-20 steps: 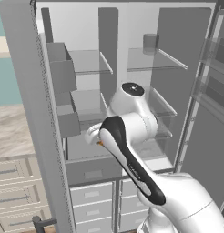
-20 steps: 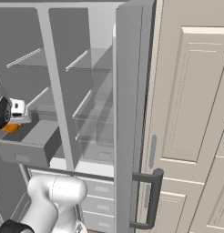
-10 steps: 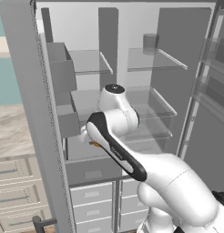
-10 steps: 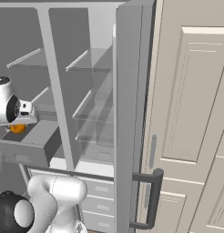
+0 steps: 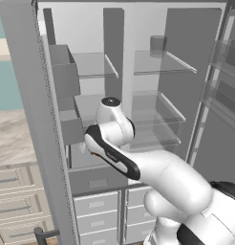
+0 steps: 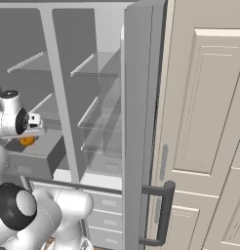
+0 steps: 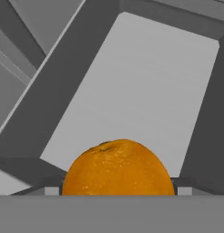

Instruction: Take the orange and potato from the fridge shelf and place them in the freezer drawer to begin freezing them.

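1. Above the open freezer drawer (image 7: 145,86), you see the orange (image 7: 117,168) held at the gripper (image 7: 117,189), its fingers closed against the fruit's two sides.
2. From the right base view, the orange (image 6: 27,141) hangs just under the hand, over the pulled-out grey drawer (image 6: 31,163) below the fridge shelves.
3. By this evidence the first fruit is lifted but not yet released; you have the drop left, then the whole potato run.
4. You cannot place the potato from these frames; it may sit behind the arm.
5. Bright, smooth and evenly coloured, the orange shows a small dark stem dimple on top.
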Tool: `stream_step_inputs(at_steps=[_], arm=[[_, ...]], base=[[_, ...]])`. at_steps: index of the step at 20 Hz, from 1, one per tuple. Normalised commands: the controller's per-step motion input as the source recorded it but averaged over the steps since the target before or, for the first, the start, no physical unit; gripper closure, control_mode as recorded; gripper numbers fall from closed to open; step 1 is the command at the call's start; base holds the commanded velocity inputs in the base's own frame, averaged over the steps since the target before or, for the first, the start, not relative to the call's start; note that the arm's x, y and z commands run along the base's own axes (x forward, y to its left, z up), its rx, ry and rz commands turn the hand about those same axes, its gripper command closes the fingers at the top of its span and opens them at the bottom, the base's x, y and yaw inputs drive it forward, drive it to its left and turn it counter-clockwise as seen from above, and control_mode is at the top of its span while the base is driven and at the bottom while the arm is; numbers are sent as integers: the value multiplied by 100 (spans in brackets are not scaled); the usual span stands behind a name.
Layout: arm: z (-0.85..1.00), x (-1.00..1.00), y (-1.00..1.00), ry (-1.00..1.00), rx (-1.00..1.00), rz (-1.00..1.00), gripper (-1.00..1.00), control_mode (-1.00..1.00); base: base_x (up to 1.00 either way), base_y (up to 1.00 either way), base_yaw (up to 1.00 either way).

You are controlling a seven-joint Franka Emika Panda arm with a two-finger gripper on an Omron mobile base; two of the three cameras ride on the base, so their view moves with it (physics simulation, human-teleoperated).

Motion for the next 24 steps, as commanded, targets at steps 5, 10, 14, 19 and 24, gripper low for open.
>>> stream_step_inputs(at_steps=[5,10,14,19,24], arm=[[-38,40,5,0,0,0,100,-100],[-51,40,18,0,0,0,100,-100],[-40,45,23,0,0,0,100,-100],[-43,42,12,-2,0,0,100,-100],[-44,64,13,-5,0,0,100,-100]], base=[[0,0,0],[0,0,0],[0,0,0],[0,0,0],[0,0,0]])
